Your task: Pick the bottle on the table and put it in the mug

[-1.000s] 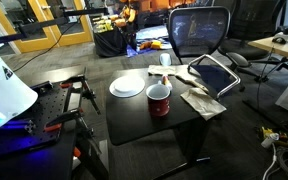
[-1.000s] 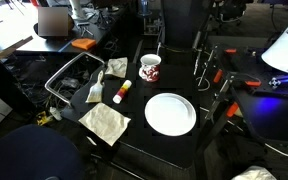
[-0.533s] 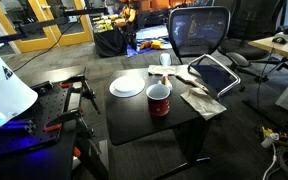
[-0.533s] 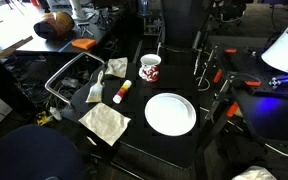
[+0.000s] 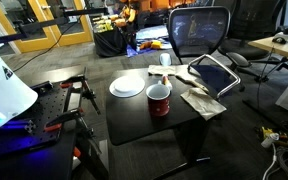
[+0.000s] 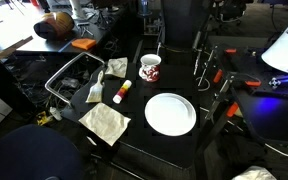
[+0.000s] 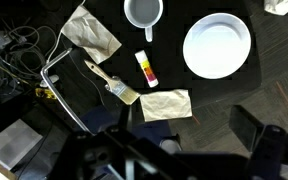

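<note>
One brush at bottle's 9 o'clock. Bottle lies flat on table, outside mug, near, at mug's 6 o'clock. Mug upright, interior shows white only. Gripper above table edge, jaws wide, holding nothing. Plate at mug's 4 o'clock.

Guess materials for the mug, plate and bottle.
Mug: likely glazed ceramic; dark red wall, white inside.
Plate: smooth white, faint sheen; ceramic or plastic, can't tell.
Bottle: probably plastic; slim, whitish, with a yellow-red band; too small to be sure.
</note>
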Tool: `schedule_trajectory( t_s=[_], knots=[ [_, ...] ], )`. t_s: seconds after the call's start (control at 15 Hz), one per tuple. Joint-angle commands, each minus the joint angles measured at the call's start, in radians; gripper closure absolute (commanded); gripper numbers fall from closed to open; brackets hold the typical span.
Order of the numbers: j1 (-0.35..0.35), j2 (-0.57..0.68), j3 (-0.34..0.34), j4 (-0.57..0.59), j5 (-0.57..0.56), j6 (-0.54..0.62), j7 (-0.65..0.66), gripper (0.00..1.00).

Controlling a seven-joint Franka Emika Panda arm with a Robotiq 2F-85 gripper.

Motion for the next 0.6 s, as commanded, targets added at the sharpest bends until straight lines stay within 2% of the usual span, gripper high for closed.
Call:
schedule_trajectory(
  t_s=[0.0, 0.53],
  knots=[
    [-0.003, 0.08, 0.026, 0.044, 0.023, 0.02, -0.073, 0.0],
    [-0.023, 0.108, 0.059, 0.039, 0.021, 0.003, -0.054, 0.0]
  ],
)
